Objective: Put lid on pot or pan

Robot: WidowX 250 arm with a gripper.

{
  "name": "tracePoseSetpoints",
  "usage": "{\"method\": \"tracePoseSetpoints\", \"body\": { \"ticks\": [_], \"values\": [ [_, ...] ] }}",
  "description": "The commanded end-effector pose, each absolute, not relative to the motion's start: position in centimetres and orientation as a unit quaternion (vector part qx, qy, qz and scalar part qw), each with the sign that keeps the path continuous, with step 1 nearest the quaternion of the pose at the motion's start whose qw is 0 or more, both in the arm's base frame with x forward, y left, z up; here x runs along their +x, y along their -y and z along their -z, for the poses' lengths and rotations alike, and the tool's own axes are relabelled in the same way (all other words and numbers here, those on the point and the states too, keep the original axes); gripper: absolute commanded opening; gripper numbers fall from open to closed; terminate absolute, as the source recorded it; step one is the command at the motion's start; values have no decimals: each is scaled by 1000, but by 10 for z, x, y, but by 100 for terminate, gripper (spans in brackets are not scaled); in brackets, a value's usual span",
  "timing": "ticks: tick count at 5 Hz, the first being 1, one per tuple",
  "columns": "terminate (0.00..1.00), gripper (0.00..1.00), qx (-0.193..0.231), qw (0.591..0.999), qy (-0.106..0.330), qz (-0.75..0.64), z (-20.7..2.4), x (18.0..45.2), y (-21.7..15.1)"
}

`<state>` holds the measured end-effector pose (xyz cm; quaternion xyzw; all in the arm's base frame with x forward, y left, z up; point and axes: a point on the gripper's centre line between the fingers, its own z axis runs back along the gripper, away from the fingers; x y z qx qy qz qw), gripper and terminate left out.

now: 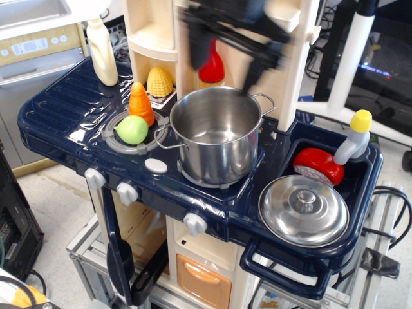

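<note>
End effector [225, 61] blurred, fingers spread apart, holding nothing. Pot [215, 135] directly below it, uncovered. Lid [304, 210] well apart, lower right of it, in sink basin, knob up.

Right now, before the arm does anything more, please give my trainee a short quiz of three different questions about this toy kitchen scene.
1. True or false: the lid is already on the pot.
2. Which toy lies in the burner ring left of the pot: A) corn cob, B) green pear, C) red bottle?
3. Fill in: the lid rests in the ____ at the right end of the toy kitchen.

Key:
1. False; the pot is open and empty.
2. B, the green pear.
3. Sink. The gripper is blurred above the pot, but its jaws are visibly open.
</note>
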<state>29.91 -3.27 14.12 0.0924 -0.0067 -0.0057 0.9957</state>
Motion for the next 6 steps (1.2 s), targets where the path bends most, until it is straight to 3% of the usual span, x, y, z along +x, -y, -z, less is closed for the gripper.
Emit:
{"method": "tracePoseSetpoints", "body": {
  "ticks": [1, 2, 4, 6],
  "values": [
    [0, 100, 103, 994, 14, -22, -151, 314, 85],
    [0, 100, 76, 996, 28, -24, -123, 314, 92],
    [0, 100, 63, 996, 47, -48, -76, 302, 110],
    [0, 100, 62, 995, 58, -45, -45, 296, 107]
  ]
}}
